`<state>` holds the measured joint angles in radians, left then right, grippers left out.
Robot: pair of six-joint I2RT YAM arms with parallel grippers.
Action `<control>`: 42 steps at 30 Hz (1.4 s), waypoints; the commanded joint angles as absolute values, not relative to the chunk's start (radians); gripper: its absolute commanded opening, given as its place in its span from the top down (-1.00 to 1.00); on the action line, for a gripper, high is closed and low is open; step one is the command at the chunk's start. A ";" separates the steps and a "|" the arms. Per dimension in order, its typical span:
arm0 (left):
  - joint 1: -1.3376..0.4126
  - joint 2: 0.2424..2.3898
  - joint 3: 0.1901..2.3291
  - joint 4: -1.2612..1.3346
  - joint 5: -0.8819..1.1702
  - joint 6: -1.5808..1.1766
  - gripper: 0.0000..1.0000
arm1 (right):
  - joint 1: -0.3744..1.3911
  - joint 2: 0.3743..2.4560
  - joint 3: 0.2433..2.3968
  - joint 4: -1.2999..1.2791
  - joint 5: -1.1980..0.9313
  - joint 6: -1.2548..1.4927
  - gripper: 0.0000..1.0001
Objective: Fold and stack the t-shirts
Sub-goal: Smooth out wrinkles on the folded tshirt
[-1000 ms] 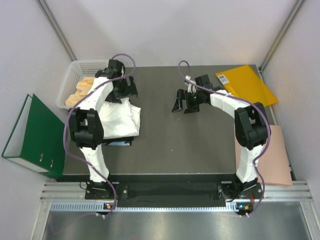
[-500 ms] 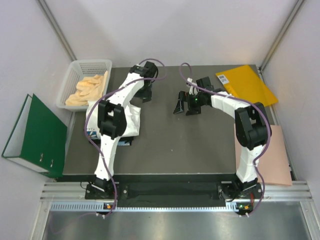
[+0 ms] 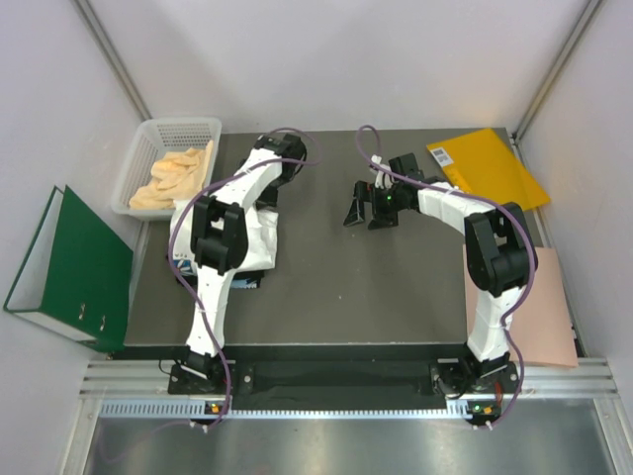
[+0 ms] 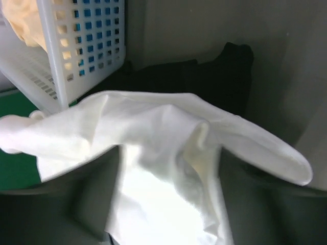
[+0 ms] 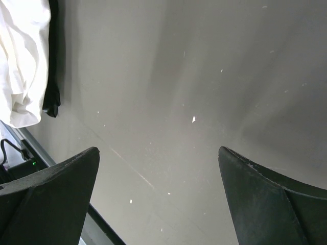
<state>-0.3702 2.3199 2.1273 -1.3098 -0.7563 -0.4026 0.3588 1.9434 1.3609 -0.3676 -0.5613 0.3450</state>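
Folding under way: the white t-shirt lies bunched over the black t-shirt at the table's left. The left gripper's hold cannot be told. The right gripper, spread wide and empty, likely needs a hem next.

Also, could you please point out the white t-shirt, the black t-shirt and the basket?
white t-shirt (image 4: 163,153), left wrist view, its crumpled middle.
black t-shirt (image 4: 204,76), left wrist view, its upper fold.
basket (image 4: 87,41), left wrist view, lattice wall.
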 commanded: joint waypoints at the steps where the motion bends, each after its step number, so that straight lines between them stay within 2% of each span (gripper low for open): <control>1: -0.374 2.287 2.109 -1.301 -0.759 -0.400 0.33 | 0.354 1.908 1.379 -0.333 -0.571 0.347 -0.99; 2: -0.373 2.292 2.109 -1.304 -0.764 -0.409 0.93 | 0.353 1.908 1.378 -0.333 -0.571 0.345 -0.99; 3: -0.374 2.293 2.115 -1.311 -0.767 -0.417 1.00 | 0.353 1.908 1.376 -0.333 -0.572 0.344 -0.99; 10: -0.402 2.205 2.121 -1.321 -0.833 -0.445 1.00 | 0.353 1.921 1.364 -0.333 -0.581 0.341 -0.99; 17: -0.457 2.106 2.083 -1.267 -0.792 -0.431 1.00 | 0.353 1.942 1.371 -0.334 -0.591 0.339 -0.99; 25: -0.503 2.190 2.008 -1.278 -0.716 -0.457 1.00 | 0.348 1.954 1.405 -0.357 -0.592 0.324 -0.99; 26: -0.505 2.203 1.999 -1.281 -0.712 -0.459 0.92 | 0.347 1.954 1.410 -0.363 -0.592 0.319 -0.99; 28: -0.503 2.230 1.999 -1.301 -0.696 -0.471 0.39 | 0.339 1.953 1.424 -0.382 -0.589 0.311 -0.99; 29: -0.505 2.235 2.006 -1.313 -0.693 -0.480 -0.06 | 0.337 1.948 1.428 -0.387 -0.588 0.308 -0.99; 30: -0.505 2.238 2.009 -1.324 -0.692 -0.492 -0.95 | 0.334 1.944 1.440 -0.403 -0.581 0.304 -0.99; 37: -0.505 2.146 2.034 -1.302 -0.654 -0.470 -0.98 | 0.258 1.852 1.496 -0.471 -0.500 0.259 -0.99; 42: -0.508 2.097 2.054 -1.313 -0.644 -0.483 -0.98 | 0.187 1.780 1.459 -0.509 -0.453 0.232 -0.99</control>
<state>-0.5053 2.2120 1.9991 -1.3060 -0.6525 -0.4690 0.2386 1.8946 1.4425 -0.4667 -0.5117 0.2790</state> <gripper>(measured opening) 0.987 0.996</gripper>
